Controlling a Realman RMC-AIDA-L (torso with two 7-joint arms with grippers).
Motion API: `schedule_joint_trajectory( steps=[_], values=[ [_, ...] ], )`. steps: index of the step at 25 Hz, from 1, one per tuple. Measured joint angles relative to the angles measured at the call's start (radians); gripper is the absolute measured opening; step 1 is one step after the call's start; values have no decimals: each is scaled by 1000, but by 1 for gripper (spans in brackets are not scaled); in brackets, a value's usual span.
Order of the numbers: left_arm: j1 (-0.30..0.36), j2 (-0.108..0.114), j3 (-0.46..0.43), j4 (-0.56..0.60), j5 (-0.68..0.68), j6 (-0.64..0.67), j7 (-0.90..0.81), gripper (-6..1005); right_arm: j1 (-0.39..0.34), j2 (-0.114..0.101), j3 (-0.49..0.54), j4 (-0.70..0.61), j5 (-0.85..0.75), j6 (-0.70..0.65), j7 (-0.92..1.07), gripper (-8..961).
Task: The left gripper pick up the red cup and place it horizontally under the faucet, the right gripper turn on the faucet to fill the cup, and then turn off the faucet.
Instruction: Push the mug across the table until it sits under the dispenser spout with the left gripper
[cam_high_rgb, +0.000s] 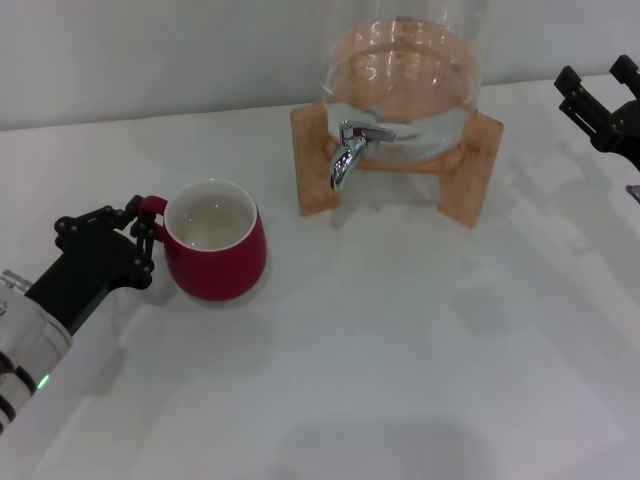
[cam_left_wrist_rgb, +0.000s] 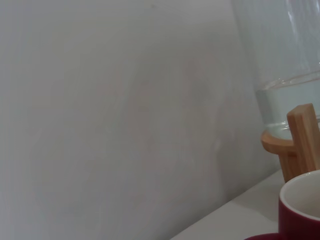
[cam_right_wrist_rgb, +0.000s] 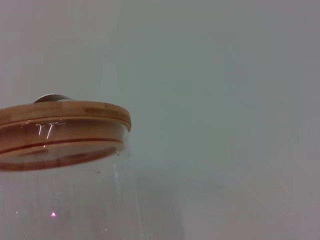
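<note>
The red cup (cam_high_rgb: 213, 240) stands upright on the white table, left of and in front of the faucet (cam_high_rgb: 350, 150). Its small handle points to my left gripper (cam_high_rgb: 141, 238), which is at the cup's left side, with its black fingers (cam_high_rgb: 146, 262) closed on the handle. The cup's rim also shows in the left wrist view (cam_left_wrist_rgb: 301, 206). The chrome faucet sticks out from the clear glass jar (cam_high_rgb: 405, 70), spout down. My right gripper (cam_high_rgb: 598, 80) hangs open and empty at the far right, well away from the faucet.
The jar holds water and rests on a wooden stand (cam_high_rgb: 470, 165), which also shows in the left wrist view (cam_left_wrist_rgb: 302, 135). The jar's wooden lid (cam_right_wrist_rgb: 60, 125) shows in the right wrist view. A pale wall rises behind the table.
</note>
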Motion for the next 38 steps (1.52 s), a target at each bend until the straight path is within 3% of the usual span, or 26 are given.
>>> schedule_joint_trajectory(
  steps=[17, 38],
  values=[
    [-75, -9, 8, 21, 81, -89, -25, 88, -2, 0, -10, 0, -3, 1, 12, 863],
    [-116, -9, 9, 46, 170, -108, -73, 88, 1, 0, -12, 0, -3, 3, 16, 863]
  ],
)
